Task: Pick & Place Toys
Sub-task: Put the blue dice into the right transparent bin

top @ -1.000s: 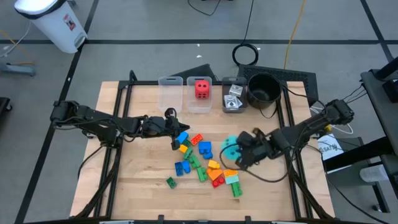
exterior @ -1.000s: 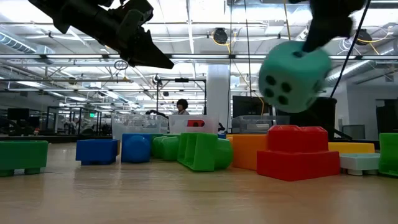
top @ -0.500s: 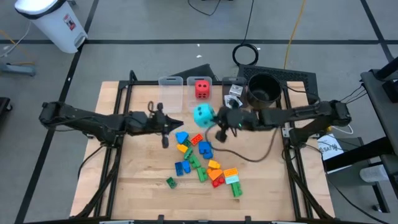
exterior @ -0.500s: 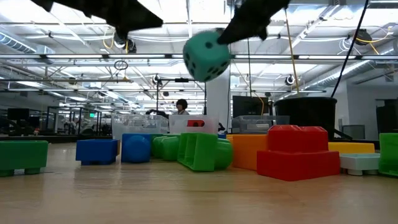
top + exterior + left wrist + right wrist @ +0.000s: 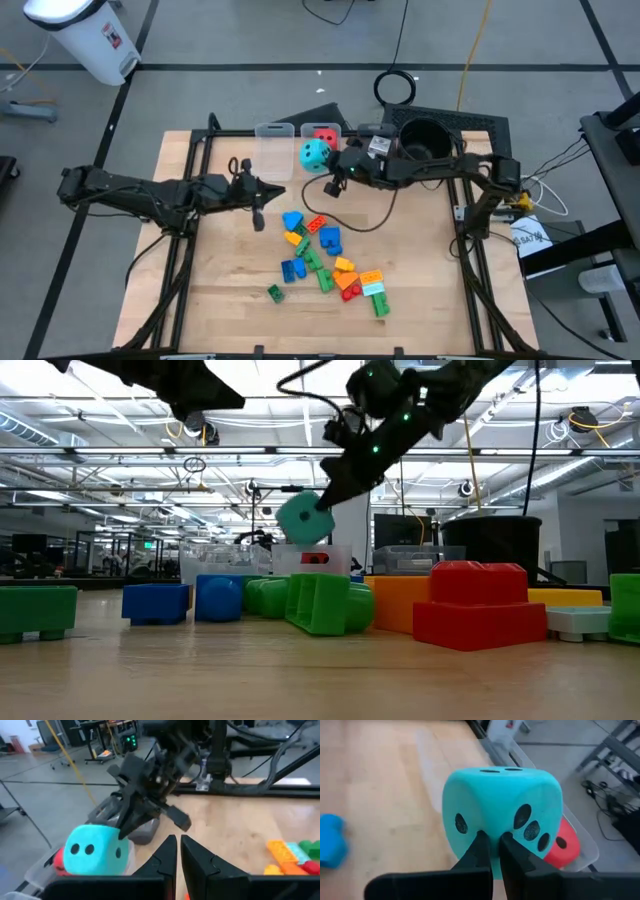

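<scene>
- Currently the right gripper (image 5: 333, 166) sits in the upper middle of the high view, its fingers (image 5: 479, 851) pinching the teal die (image 5: 314, 155) by one corner.
- The teal die hangs above the middle clear bin (image 5: 319, 166), where the red die (image 5: 324, 132) already lies, partly hidden under it in the high view.
- In the low view the teal die (image 5: 303, 520) is clearly off the surface, well above the row of bricks.
- The left gripper (image 5: 257, 194) is at middle left of the high view, just left of the brick pile, with its fingers (image 5: 165, 860) pressed together and holding nothing.
- An empty-looking clear bin (image 5: 273, 148) stands left of the middle bin; a third bin (image 5: 373, 158) to the right holds small white cards (image 5: 376, 166).
- The round black pot (image 5: 424, 142) stands at the upper right, just beside the card bin, with the right arm running across in front of it.
- On the wooden surface (image 5: 230, 270) the loose bricks lie in a cluster at centre: a blue brick (image 5: 292, 221) nearest the left gripper, an orange brick (image 5: 344, 265), a red brick (image 5: 350, 283) and green bricks (image 5: 323, 280) lower down.
- One small green brick (image 5: 274, 292) lies apart at the lower left of the cluster.
- A black cable (image 5: 385, 205) droops from the right arm over the surface, close to the upper edge of the pile.
- Far in the background of the low view a large room shows behind the bins.
</scene>
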Controlling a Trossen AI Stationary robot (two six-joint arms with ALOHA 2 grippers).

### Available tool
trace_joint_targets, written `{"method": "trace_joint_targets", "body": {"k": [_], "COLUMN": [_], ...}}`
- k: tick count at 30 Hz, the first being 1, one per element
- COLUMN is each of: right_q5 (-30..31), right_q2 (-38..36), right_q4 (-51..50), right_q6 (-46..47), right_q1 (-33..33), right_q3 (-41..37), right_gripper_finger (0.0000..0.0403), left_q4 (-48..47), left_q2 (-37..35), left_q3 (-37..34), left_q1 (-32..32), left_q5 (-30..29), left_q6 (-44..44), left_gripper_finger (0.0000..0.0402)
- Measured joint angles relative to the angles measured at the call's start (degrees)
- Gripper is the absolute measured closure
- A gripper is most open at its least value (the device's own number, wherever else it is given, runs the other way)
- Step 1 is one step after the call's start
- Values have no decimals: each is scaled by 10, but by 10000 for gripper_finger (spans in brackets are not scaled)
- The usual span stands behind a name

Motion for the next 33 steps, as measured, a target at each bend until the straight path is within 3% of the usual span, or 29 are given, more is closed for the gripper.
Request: {"method": "trace_joint_targets", "body": {"k": [10, 18, 23, 27, 33], "right_q5": [0, 13, 14, 14, 15], "right_q2": [28, 19, 19, 19, 19], "right_q4": [7, -75, -74, -60, -58], "right_q6": [-22, -26, -35, -50, -62], "right_q1": [-18, -20, -21, -21, -21], "right_q3": [1, 1, 0, 0, 0], "right_gripper_finger": [401, 402, 400, 371, 278], "left_q4": [-20, -29, -29, -30, -32], "left_q2": [3, 3, 3, 3, 3], "left_q3": [0, 0, 0, 0, 0], "left_q1": [9, 10, 18, 23, 26], "left_q5": [-5, -5, -5, -5, -5], "left_q6": [1, 2, 2, 0, -1], "left_gripper_finger": [373, 373, 373, 373, 373]}}
